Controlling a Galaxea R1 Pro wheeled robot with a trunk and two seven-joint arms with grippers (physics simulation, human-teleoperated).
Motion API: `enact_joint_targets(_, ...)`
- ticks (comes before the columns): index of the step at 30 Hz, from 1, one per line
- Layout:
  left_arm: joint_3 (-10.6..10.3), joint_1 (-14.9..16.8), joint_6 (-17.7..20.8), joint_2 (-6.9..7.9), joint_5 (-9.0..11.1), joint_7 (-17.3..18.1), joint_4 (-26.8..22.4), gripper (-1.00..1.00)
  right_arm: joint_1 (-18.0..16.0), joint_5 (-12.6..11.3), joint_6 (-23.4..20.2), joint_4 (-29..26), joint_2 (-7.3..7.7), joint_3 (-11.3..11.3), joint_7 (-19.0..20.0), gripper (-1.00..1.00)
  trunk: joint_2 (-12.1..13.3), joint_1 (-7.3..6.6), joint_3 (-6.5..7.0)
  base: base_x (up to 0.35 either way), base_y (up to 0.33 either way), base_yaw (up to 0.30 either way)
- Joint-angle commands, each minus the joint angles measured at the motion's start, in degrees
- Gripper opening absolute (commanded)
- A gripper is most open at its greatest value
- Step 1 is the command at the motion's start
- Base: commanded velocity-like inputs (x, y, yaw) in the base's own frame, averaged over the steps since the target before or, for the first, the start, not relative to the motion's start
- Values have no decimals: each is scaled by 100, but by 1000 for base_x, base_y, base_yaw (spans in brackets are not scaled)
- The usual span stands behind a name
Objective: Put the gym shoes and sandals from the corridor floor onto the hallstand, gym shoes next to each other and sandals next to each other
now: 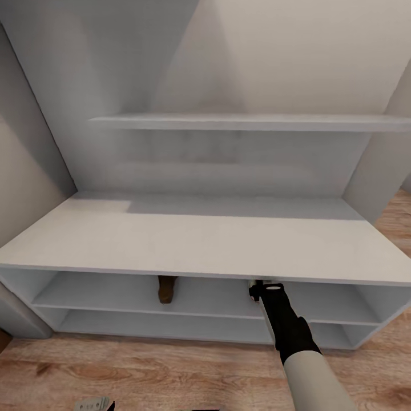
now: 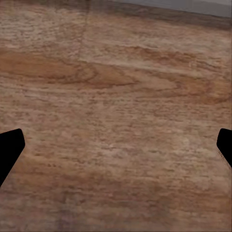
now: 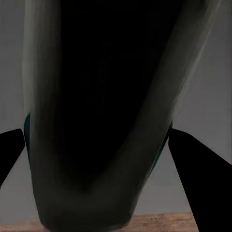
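The hallstand point(image 1: 188, 240) stands right in front of me, a pale bench over two open shoe shelves. One dark brown sandal point(image 1: 166, 290) lies on the upper shoe shelf, half hidden by the bench top. My right arm point(image 1: 285, 328) reaches into that same shelf to the sandal's right, and the bench top covers its gripper. In the right wrist view the right gripper point(image 3: 96, 130) has a gym shoe point(image 3: 96, 106) between its fingers point(image 3: 198, 164), dark and very close, with teal lining at its edges. My left gripper point(image 2: 116, 145) hangs open over the corridor floor point(image 2: 116, 72).
A floating wall shelf point(image 1: 245, 121) runs above the bench. Grey walls close in at the left point(image 1: 23, 171) and right point(image 1: 382, 171). Wood flooring point(image 1: 142, 371) lies between me and the rack. The lower shoe shelf point(image 1: 171, 328) holds nothing that I can see.
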State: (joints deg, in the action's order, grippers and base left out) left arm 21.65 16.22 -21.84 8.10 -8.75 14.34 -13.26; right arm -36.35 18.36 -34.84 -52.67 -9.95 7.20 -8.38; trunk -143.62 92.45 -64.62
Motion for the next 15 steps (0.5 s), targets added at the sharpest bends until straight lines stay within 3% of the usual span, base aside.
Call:
enact_joint_targets(1,50,4,-22,-1,-57,25,5,100,-3,9,-23,-6,-5,10,0,-100,-2,0,-5,81,0,0)
enact_joint_targets(11,50,4,-22,-1,-57,25,3,100,-3,9,-23,-9,-5,10,1,-100,-2,0,-5,22,0,0)
enact_joint_targets(12,50,6,-22,-1,-57,25,3,100,-1,9,-23,-11,-5,10,0,100,-2,0,-5,0,0,0)
enact_joint_targets(15,50,6,-22,-1,-57,25,4,100,-3,9,-24,-13,-5,10,-1,100,-2,0,-5,0,0,0)
